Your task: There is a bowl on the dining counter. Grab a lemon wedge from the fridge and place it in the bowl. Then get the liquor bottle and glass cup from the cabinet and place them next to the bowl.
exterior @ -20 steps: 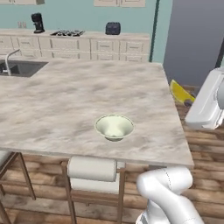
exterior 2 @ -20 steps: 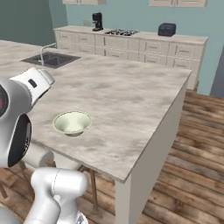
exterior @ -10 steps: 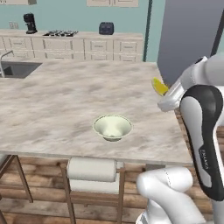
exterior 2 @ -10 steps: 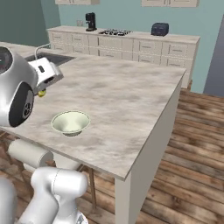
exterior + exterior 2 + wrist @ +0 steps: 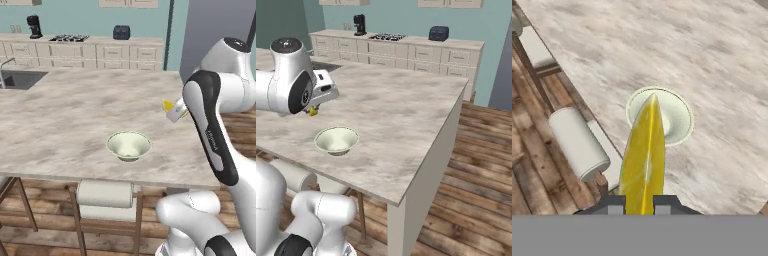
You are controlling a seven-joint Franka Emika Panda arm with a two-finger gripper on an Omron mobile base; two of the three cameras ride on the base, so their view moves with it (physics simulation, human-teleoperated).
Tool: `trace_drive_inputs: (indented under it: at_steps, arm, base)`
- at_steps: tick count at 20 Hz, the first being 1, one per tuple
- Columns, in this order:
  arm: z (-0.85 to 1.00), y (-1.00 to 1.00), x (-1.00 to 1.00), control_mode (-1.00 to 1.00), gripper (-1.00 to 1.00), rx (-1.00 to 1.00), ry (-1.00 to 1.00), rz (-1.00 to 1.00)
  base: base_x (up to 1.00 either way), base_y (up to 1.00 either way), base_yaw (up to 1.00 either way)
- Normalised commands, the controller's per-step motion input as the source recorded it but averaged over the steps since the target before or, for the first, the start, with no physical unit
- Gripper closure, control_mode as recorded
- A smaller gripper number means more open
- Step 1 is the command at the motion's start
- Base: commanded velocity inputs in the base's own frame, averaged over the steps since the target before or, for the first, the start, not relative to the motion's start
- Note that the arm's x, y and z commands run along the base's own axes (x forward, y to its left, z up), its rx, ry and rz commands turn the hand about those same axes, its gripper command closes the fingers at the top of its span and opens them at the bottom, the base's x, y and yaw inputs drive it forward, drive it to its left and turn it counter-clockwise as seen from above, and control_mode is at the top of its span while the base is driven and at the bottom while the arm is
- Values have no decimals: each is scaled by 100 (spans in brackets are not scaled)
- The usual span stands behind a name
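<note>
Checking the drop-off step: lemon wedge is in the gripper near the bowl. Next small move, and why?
Probably carry the gripper over the bowl and lower it before opening. The fingers are shut on the lemon wedge, held above the dining counter. In the left base view the wedge sits off to the side of the bowl, toward the counter's edge, so releasing now would likely miss.

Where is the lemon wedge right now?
The lemon wedge is clamped in the hand, held in the air above the dining counter. In the left base view it sits up and to the right of the bowl, not yet in it.
</note>
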Motion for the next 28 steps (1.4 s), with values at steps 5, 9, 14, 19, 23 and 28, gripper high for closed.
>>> trace_drive_inputs:
  at_steps: [5, 9, 14, 19, 23, 28]
  arm:
    - [-45, 31, 49, -100, 100, 0, 13, -1]
    - [-42, 38, 47, -100, 100, 0, 10, -5]
    - [-49, 20, 35, -100, 100, 0, 8, -5]
    - [-46, 3, 41, -100, 100, 0, 1, -5]
    - [-41, 0, 44, -100, 100, 0, 1, -5]
    - [-39, 0, 48, -100, 100, 0, 0, -6]
  base:
    - [0, 0, 0]
    - [0, 0, 0]
    - [0, 0, 0]
    - [0, 0, 0]
    - [0, 0, 0]
    - [0, 0, 0]
